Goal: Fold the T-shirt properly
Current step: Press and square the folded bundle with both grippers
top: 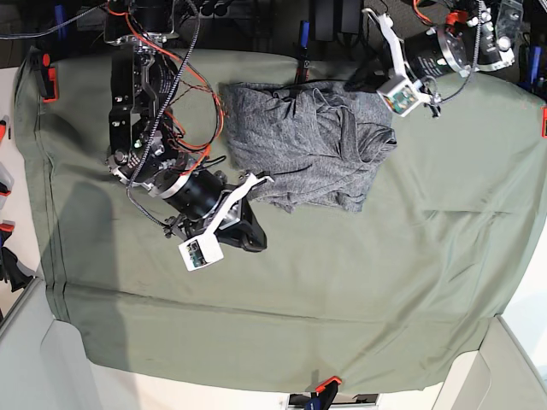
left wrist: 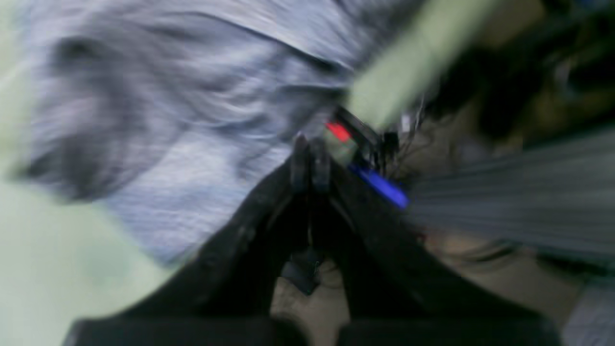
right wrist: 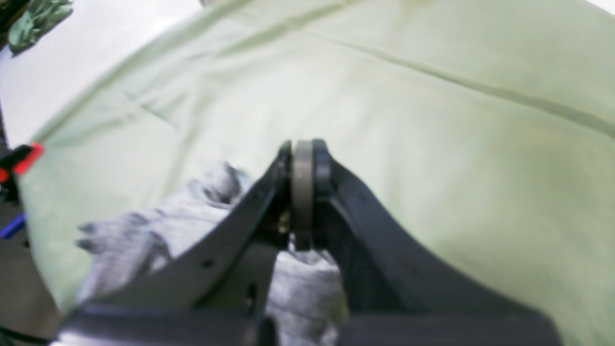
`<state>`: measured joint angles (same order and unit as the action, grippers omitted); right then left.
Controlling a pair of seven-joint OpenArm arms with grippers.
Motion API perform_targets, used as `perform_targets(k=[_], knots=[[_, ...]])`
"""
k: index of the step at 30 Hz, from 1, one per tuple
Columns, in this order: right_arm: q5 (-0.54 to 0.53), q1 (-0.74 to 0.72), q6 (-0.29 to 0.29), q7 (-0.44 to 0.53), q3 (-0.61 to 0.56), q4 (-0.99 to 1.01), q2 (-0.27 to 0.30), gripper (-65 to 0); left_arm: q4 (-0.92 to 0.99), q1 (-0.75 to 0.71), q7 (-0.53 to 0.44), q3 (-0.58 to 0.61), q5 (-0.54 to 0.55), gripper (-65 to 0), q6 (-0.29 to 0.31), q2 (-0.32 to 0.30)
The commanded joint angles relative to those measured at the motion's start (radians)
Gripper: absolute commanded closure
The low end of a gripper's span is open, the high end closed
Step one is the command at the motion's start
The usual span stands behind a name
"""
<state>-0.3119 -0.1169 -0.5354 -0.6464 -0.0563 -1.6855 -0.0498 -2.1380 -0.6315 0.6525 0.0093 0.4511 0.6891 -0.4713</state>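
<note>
The heather-grey T-shirt [top: 308, 145] lies crumpled and partly folded at the top middle of the table. My right gripper [top: 255, 237] sits just below the shirt's lower left corner, its fingers pointing away from it over the green cloth. In the right wrist view that gripper [right wrist: 303, 154] is shut pad to pad with nothing between the tips, and the T-shirt [right wrist: 144, 240] lies behind and under the fingers. My left gripper [top: 359, 81] hovers at the shirt's top right edge. The left wrist view is blurred; the left gripper [left wrist: 310, 156] is shut and empty, with the T-shirt [left wrist: 192, 120] beyond it.
An olive-green table cloth [top: 342, 299] covers the whole table. Red clamps [top: 49, 83] hold it at the left edge and at the front edge [top: 327, 384]. Red and black cables [top: 197, 111] hang from the arm on the left, close to the shirt's left side.
</note>
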Motion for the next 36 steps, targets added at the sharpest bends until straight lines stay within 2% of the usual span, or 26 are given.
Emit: perform_targets(k=[1, 4, 7, 16, 22, 28, 36], knots=[[-0.012, -0.027, -0.007, 0.023, -0.002, 0.009, 0.000, 0.0, -0.011, 0.006, -0.039, 0.026, -0.035, 0.0, -0.020, -0.008], [-0.012, -0.061, -0.007, 0.047, -0.002, 0.098, 0.005, 0.0, 0.002, 0.035, -0.084, 0.100, -0.166, 0.0, -0.121, -0.008], [-0.013, -0.102, -0.008, 0.071, -0.007, 0.192, 0.000, 0.0, 0.035, 0.082, -0.092, 0.130, -0.220, 0.0, -0.155, -0.008], [-0.009, -0.197, -0.008, 0.071, -0.053, 0.363, -0.009, 0.0, 0.248, 0.218, -0.103, 0.134, -0.233, 0.0, -0.154, -0.008], [-0.010, -0.206, -0.008, 0.063, -0.071, 0.369, -0.009, 0.0, 0.380, 0.325, -0.104, 0.134, -0.261, 0.0, -0.154, -0.029], [-0.010, -0.207, -0.008, 0.043, -0.070, 0.369, -0.005, 0.0, 0.507, 0.463, -0.152, 0.134, -0.257, 0.0, -0.154, -0.064], [-0.004, -0.207, -0.007, 0.044, -0.065, 0.368, 0.014, 0.0, 0.552, 0.602, -0.140, 0.134, -0.234, 0.0, -0.154, -0.076]])
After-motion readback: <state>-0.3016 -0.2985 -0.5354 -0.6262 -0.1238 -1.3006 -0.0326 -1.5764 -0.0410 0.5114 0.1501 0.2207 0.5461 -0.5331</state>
